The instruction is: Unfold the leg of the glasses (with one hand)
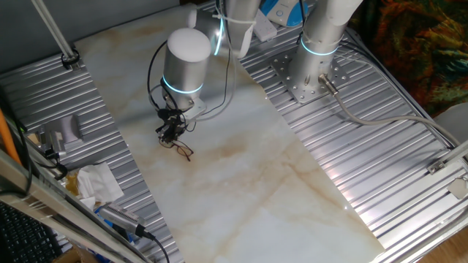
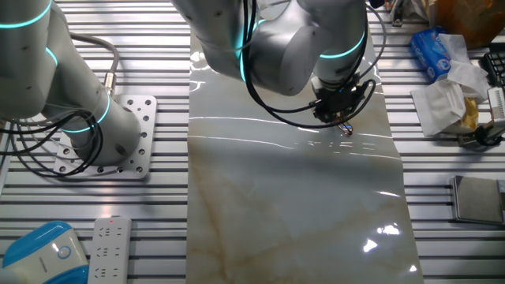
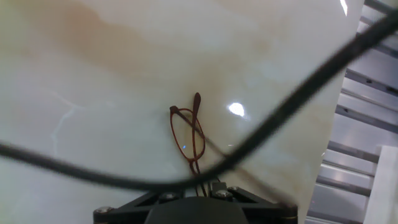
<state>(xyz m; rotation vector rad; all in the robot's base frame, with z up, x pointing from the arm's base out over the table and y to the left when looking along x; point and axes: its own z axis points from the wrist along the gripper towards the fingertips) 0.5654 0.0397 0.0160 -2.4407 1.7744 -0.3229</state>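
The glasses [image 3: 194, 138], a thin reddish-brown wire frame, lie on the marbled table top [image 1: 241, 183]. In the hand view they stretch away from the gripper [image 3: 200, 185], one arm tip pointing to the far side. Their near end runs in between the dark fingers, which stand close together on the wire. In one fixed view the gripper [image 1: 170, 135] hangs low over the table, the glasses [image 1: 183, 150] just in front of it. The other fixed view shows the gripper [image 2: 341, 120] and a small part of the glasses [image 2: 346, 129] beneath it.
A black cable [image 3: 292, 106] crosses the hand view. A second arm's base [image 1: 318, 51] stands at the back on the ribbed metal bench. Crumpled tissue [image 1: 95, 183] and a metal block [image 1: 69, 128] lie to the left. A power strip [image 2: 110, 248] sits near the other arm.
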